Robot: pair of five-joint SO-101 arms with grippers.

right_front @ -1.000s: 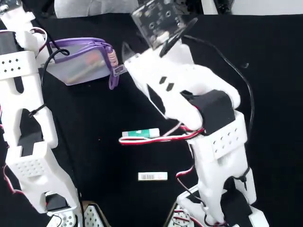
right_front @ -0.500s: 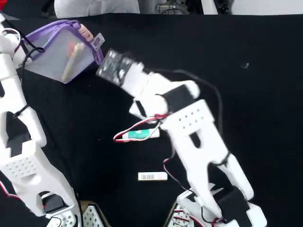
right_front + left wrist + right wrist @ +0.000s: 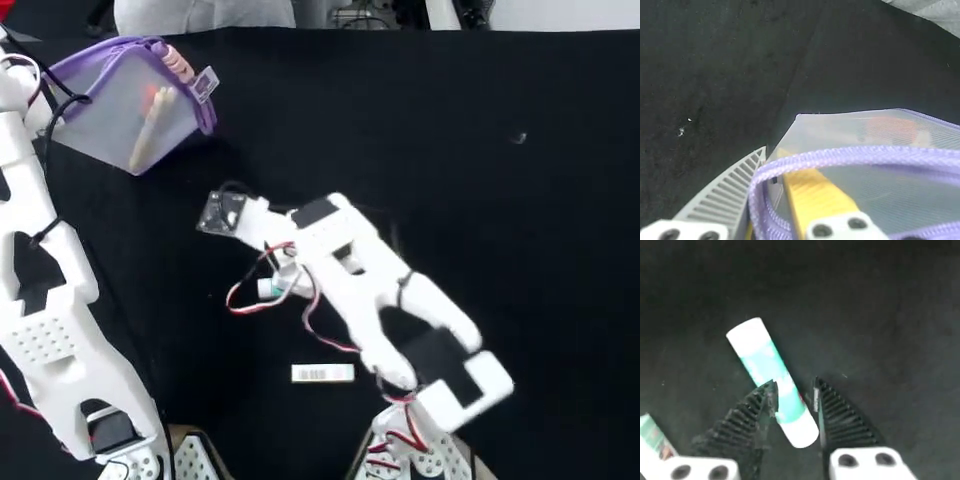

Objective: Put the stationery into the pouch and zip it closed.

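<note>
At the counter's [image 3: 520,260] far left corner the left arm [image 3: 45,300] holds the pouch [image 3: 125,105] off the cloth. The left jaws are clamped on its purple-zipped rim, one ribbed finger outside and the other seemingly inside. The mouth gapes, and an orange item [image 3: 152,97] and a pale stick [image 3: 148,135] already lie within. That arm only has to keep the opening steady and wide.

Nearer the counter's middle, toward its front edge, the right arm [image 3: 370,290] is bent low over the glue stick [image 3: 765,365]. The right jaws are narrowly parted and straddle the tube close to one end, with the tube lying askew between them. The grasp looks ready but not ideal. I would turn the wrist so the fingers meet the tube's sides squarely and slide toward its middle, so it cannot pivot out. Then I would sink until the tips almost touch the cloth and close slowly, since a round tube is likely to roll or squirt free. The arm's red and white wire [image 3: 245,300] loops just beside the stick and should stay out of the grip.

A small white bar [image 3: 322,373] lies at the front edge, waiting its turn.
</note>
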